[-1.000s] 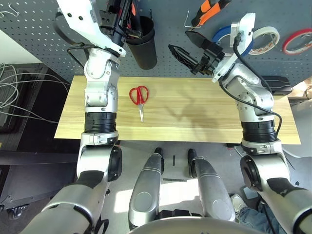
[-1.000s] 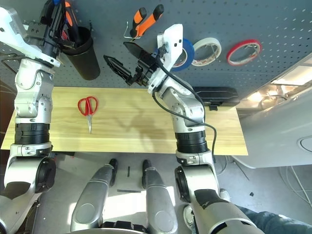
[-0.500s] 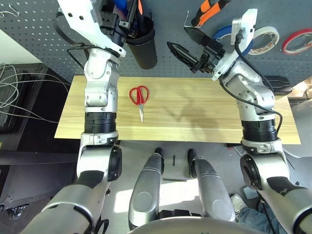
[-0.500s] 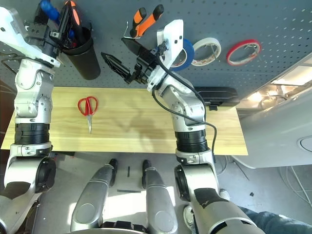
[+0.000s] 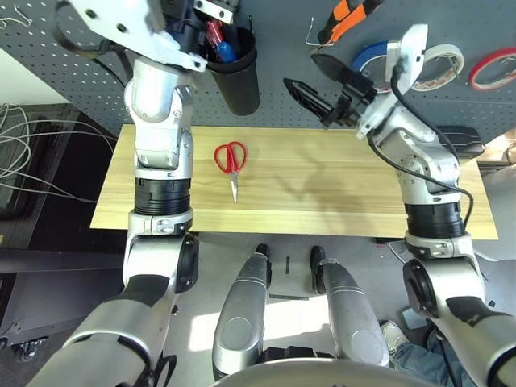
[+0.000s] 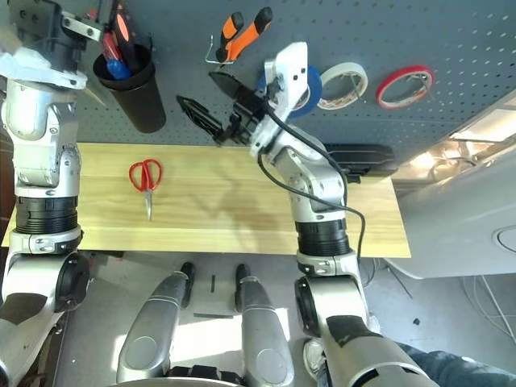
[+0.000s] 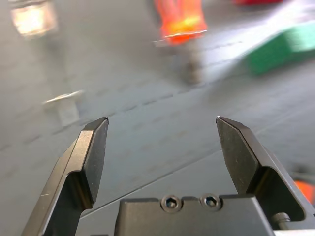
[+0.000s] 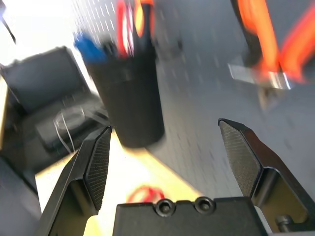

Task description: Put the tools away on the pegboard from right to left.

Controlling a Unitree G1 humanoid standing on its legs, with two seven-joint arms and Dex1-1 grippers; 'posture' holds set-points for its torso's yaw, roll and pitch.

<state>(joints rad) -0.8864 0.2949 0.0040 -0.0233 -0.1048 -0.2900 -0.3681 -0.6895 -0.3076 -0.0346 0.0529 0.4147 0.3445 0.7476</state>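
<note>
The pegboard (image 5: 278, 36) spans the back. On it hang the orange-and-black pliers (image 5: 347, 18) and the blue tape roll (image 5: 369, 55). The blue-handled screwdriver (image 5: 226, 52) stands in the black cup (image 5: 238, 81), beside red-handled tools. Red-handled scissors (image 5: 230, 159) lie on the wooden table (image 5: 322, 185). My left gripper (image 7: 162, 132) is open and empty, raised above the cup facing the pegboard. My right gripper (image 5: 321, 81) hangs open and empty in front of the board, below the pliers and left of the blue tape.
A white tape roll (image 5: 440, 61) and a red tape roll (image 5: 492, 68) hang right of the blue one. A black case (image 5: 461, 141) sits at the table's back right. Cables (image 5: 32, 153) lie off the table's left end.
My left gripper has opened and let go of the blue-handled screwdriver, which now stands in the cup. The left arm has lifted up and away. The right arm has barely shifted.
</note>
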